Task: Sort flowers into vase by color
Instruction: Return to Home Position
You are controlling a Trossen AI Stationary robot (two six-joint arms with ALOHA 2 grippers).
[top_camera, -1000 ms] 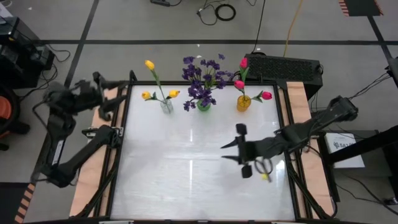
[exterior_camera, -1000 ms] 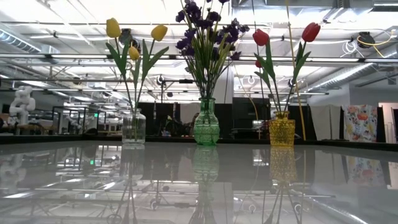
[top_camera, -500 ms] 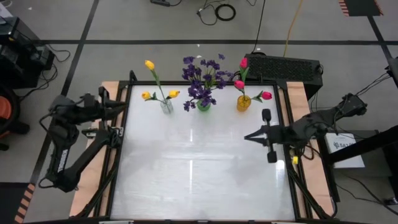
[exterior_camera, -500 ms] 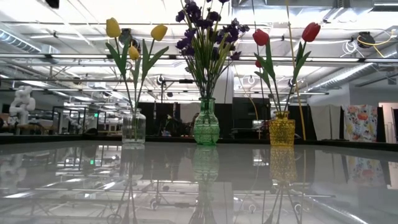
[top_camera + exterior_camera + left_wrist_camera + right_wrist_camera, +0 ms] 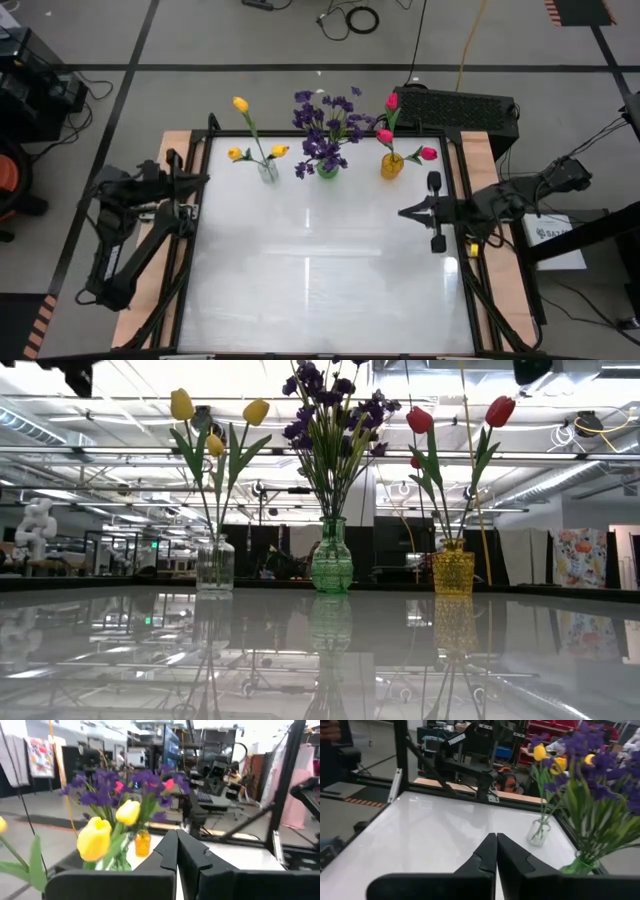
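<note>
Since a second ago your right tool [image 5: 403,212] has pulled back to the desk's [image 5: 320,290] right edge, pressed together like the left tool [image 5: 200,180], both clear of the flowers [image 5: 325,130] standing upright in vases [image 5: 327,171] along the far edge.

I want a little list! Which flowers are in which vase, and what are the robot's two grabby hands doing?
clear vase: yellow tulips; left end of the row
green vase: purple flowers; middle of the row
yellow vase: pink-red tulips; right end of the row
row of vases: along the far edge of the table
left gripper: shut, holding nothing, by the table's left edge
right gripper: shut, holding nothing, over the table's right side
</note>
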